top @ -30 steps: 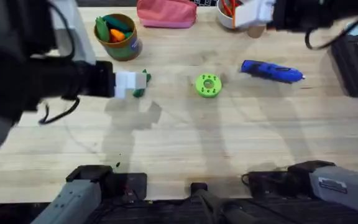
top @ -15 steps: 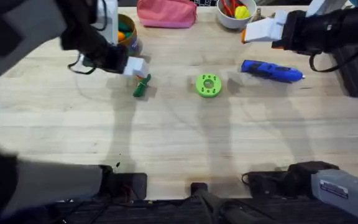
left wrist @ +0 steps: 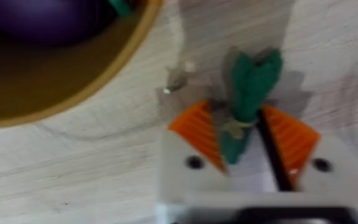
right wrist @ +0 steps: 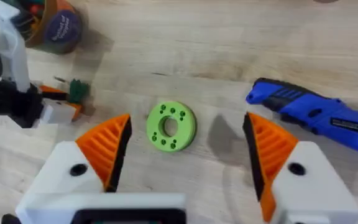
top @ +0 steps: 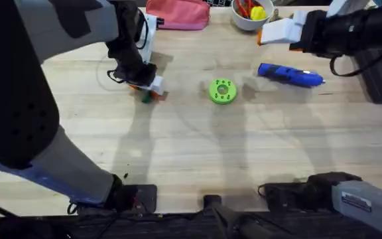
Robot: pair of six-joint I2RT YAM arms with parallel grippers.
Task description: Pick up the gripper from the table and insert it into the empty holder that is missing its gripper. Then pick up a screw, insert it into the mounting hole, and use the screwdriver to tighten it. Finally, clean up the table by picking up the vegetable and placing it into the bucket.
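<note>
Since half a second ago our left arm has dropped its pincer [top: 148, 88] onto the vegetable [top: 146, 97], which lay free on the desk [top: 197, 153] before; our right arm has not shifted, and neither have the screwdriver or the green disc.

Nearest to us in the overhead view, the arm bases sit along the desk's front edge, with bare wood beyond them. Farther in, the left pincer [left wrist: 248, 134] points down at the desk left of centre, its orange pads [left wrist: 197, 127] closed narrowly on the vegetable [left wrist: 246, 93]. From the left wrist we see the dark-green stem pinched between the two pads with the leafy end sticking out past them, and the bucket's rim [left wrist: 86, 93] curving just beside it.

At mid-desk lies a round green disc [top: 222, 91] with a ring of small holes, well apart from the vegetable. The screwdriver [top: 290, 75] lies on its side to the right of the disc.

Above the screwdriver hovers the right pincer [top: 278, 31], which the right wrist view shows spread wide [right wrist: 185, 152], its orange pads [right wrist: 107, 146] holding nothing, the disc [right wrist: 171, 127] and screwdriver [right wrist: 316, 115] below.

Along the far edge sit a pink pouch [top: 178, 13] and a white bowl [top: 252, 13] of coloured toys.
</note>
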